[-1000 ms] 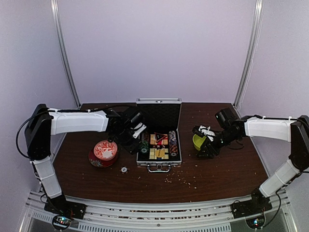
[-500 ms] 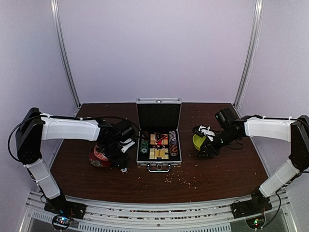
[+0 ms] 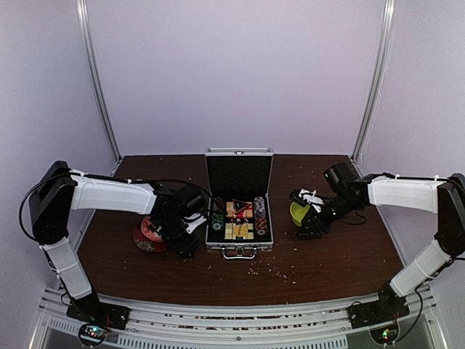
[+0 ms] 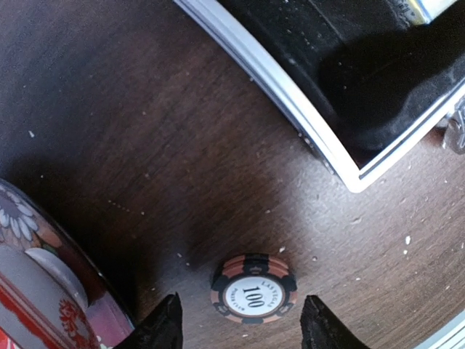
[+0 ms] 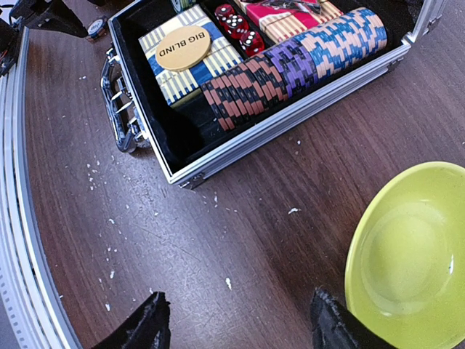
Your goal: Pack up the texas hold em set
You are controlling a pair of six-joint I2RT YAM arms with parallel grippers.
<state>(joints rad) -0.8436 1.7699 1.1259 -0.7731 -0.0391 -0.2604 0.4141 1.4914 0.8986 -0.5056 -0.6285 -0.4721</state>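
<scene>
I see a dark brown wooden desk (image 3: 320, 269) with pale crumbs on it, inside a booth with plain lilac walls. The silver case (image 3: 239, 218) stands open in the middle of the desk, its lid upright at the far side; chip rows (image 5: 290, 69), card decks (image 5: 185, 62) and red dice (image 5: 236, 25) lie inside.

My left arm reaches in from the left and bends down just left of the case, beside the red tin (image 3: 147, 234). The left end effector (image 4: 240, 327) is open and holds nothing; one loose chip (image 4: 253, 289) lies flat on the desk between its fingertips.

My right arm reaches in from the right. The right end effector (image 5: 236, 327) is open and empty, beside the green bowl (image 5: 410, 254).
</scene>
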